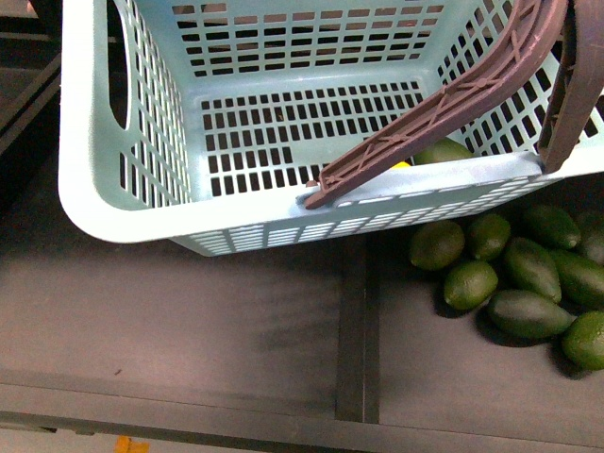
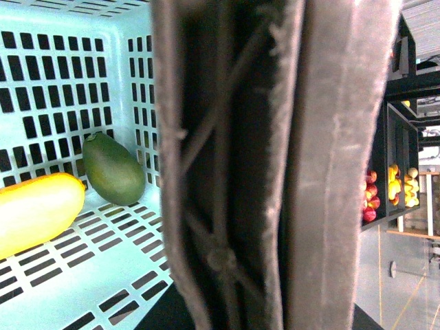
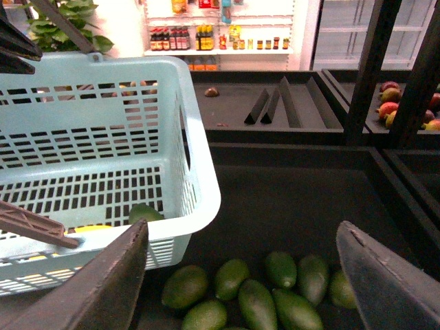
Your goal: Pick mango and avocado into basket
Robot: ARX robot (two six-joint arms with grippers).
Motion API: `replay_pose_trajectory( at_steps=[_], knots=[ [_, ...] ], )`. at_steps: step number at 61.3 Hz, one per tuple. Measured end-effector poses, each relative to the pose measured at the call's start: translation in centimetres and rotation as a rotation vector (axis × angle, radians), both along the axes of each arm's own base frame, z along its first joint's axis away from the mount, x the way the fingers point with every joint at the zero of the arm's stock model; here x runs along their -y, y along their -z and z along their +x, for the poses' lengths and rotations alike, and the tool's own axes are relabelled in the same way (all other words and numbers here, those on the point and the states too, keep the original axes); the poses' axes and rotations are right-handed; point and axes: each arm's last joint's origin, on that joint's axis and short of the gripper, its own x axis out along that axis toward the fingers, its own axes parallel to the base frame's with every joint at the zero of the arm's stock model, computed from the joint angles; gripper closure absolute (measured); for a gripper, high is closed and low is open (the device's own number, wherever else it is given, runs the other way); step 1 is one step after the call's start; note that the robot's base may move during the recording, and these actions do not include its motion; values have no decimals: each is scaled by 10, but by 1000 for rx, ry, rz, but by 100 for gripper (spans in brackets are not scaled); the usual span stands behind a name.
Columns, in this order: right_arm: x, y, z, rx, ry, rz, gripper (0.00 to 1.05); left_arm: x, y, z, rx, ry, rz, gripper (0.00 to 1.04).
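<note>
The light teal basket [image 1: 132, 203] hangs over the dark shelf, its brown handles [image 1: 453, 99] raised at the right. In the left wrist view the yellow mango [image 2: 34, 210] and a dark green avocado [image 2: 113, 168] lie on the basket floor [image 2: 103, 268]. In the front view only a sliver of the mango [image 1: 401, 165] and the avocado's top [image 1: 444, 151] show behind the rim. My left gripper is shut on the brown handle [image 2: 275, 165], which fills that view. My right gripper [image 3: 247, 275] is open and empty above loose avocados; the basket [image 3: 199, 199] is beside it.
Several loose avocados [image 1: 514, 274] lie on the dark shelf right of the basket, also in the right wrist view [image 3: 258, 295]. A raised divider [image 1: 351, 321] splits the shelf. Red and yellow fruit [image 2: 392, 189] fill far shelves. Dark shelf posts [image 3: 368, 69] stand behind.
</note>
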Motion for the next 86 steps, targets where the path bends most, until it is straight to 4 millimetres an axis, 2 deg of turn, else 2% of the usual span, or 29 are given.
replay_pose_trajectory(
  at_steps=[3,20,22,28,31,37,43,58,71,79,86],
  knots=[
    [0,0,0,0,0,0,7,0,0,0,0,0,0,90],
    [0,0,0,0,0,0,9,0,0,0,0,0,0,90],
    [0,0,0,0,0,0,9,1,0,0,7,-51,12,90],
    [0,0,0,0,0,0,9,3,1,4,14,-459,23,90],
    [0,0,0,0,0,0,9,1,3,7,15,-554,11,90],
    [0,0,0,0,1,1,9,-10,7,21,23,-664,-5,90],
    [0,0,0,0,0,0,9,-30,15,38,16,-721,-25,90],
    [0,0,0,0,0,0,9,-63,42,60,-63,-807,-97,90],
    [0,0,0,0,0,0,9,-97,98,112,-207,-948,-129,90],
    [0,0,0,0,0,0,9,-116,124,144,-240,-1013,-106,90],
    [0,0,0,0,0,0,9,-128,122,162,-241,-1059,-165,90]
  ],
)
